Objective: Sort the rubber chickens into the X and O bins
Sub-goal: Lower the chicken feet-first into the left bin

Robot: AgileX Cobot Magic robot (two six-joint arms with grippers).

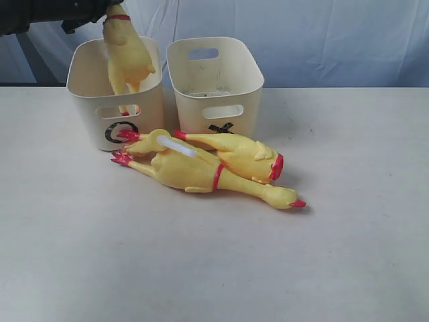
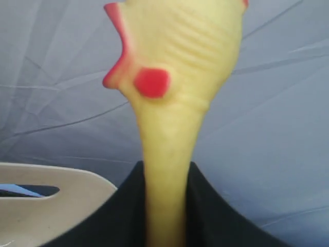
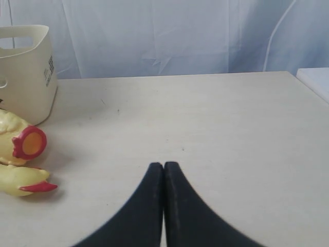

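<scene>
Cream tabletop (image 1: 335, 255), pale blue curtain (image 1: 335, 40) behind. The left gripper (image 2: 165, 177) clamps the neck of a rubber chicken (image 1: 127, 57) hanging into the O bin (image 1: 84, 114); the right gripper (image 3: 163, 170) is closed, empty.

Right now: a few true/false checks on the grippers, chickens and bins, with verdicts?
1. The left gripper holds a rubber chicken by its neck. True.
2. That chicken hangs over the X bin. False: it hangs over the O bin, feet inside.
3. The right gripper is shut and empty. True.
4. Three chickens lie on the table. False: only two chickens lie there.
</scene>
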